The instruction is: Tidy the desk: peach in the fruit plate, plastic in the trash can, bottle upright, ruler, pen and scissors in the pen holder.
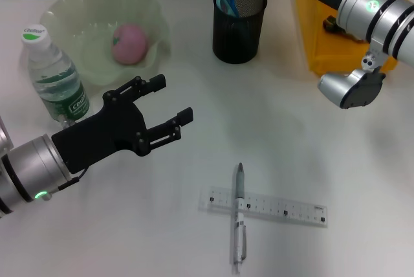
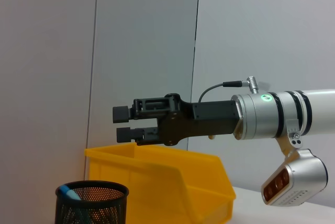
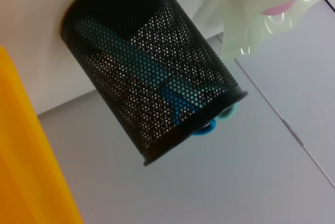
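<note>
The pen lies on the white desk near its front edge, crossing over the clear ruler; its grey tip end points away from the robot and its long axis runs front to back, while the ruler's long axis runs left to right, so the two form a cross. The pen's pale lower barrel is hard to make out against the desk. Farther back stands the black mesh pen holder, with blue scissors inside, their handles showing at the rim; the blades are only dimly seen through the mesh in the right wrist view. To its left the peach sits in the translucent fruit plate, and the water bottle stands upright just beside the plate. The left gripper hovers over the desk near the bottle, fingers spread apart and holding nothing. The right gripper hangs above the yellow bin, its fingers a narrow gap apart, empty.
</note>
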`<state>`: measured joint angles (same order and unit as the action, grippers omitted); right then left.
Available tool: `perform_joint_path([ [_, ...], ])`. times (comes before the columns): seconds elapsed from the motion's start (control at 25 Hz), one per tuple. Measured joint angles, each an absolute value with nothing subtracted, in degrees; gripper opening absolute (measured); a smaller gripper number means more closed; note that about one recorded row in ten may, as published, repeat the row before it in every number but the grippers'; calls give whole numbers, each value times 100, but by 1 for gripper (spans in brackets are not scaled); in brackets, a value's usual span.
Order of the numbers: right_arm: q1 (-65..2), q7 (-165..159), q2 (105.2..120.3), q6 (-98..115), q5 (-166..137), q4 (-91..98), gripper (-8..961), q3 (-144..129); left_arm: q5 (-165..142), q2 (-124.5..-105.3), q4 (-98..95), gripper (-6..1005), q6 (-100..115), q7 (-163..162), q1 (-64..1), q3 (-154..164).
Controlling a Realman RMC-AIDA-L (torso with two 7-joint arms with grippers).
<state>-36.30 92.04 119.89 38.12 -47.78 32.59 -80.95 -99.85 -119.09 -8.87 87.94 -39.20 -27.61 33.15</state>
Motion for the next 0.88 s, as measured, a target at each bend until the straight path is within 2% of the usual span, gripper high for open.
perform_joint_path([
  [0.24,-3551,9262,11988,3981,-4765,3269,589,-8063,-9985,-11902,-887,804,8829,-3920,-2770,3314],
  [0.88,-3474,9285,11967,4924,-4189,3040,649,-7664,-9985,-11880,-929,805,8985,-3959,-2778,3313],
])
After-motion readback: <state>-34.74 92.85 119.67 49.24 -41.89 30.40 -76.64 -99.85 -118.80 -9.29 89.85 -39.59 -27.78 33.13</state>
